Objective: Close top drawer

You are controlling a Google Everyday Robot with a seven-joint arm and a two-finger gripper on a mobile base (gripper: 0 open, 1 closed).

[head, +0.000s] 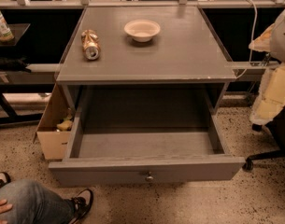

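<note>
The top drawer (144, 143) of the grey cabinet (179, 55) stands pulled far out toward me. Its deep grey box is empty inside. Its wide flat front (100, 171) faces me at the bottom of the view, with one small round metal knob (149, 176) at its centre. My gripper shows at the right edge. A pale cream bulky shape (275, 78) fills the right edge; it is part of my arm.
A crushed can (90, 44) lies on its side and a white bowl (142, 30) stands on the cabinet top. A cardboard box (52, 129) sits left of the drawer. A person's leg and shoe (44, 206) are at bottom left. A chair base (266, 157) is at right.
</note>
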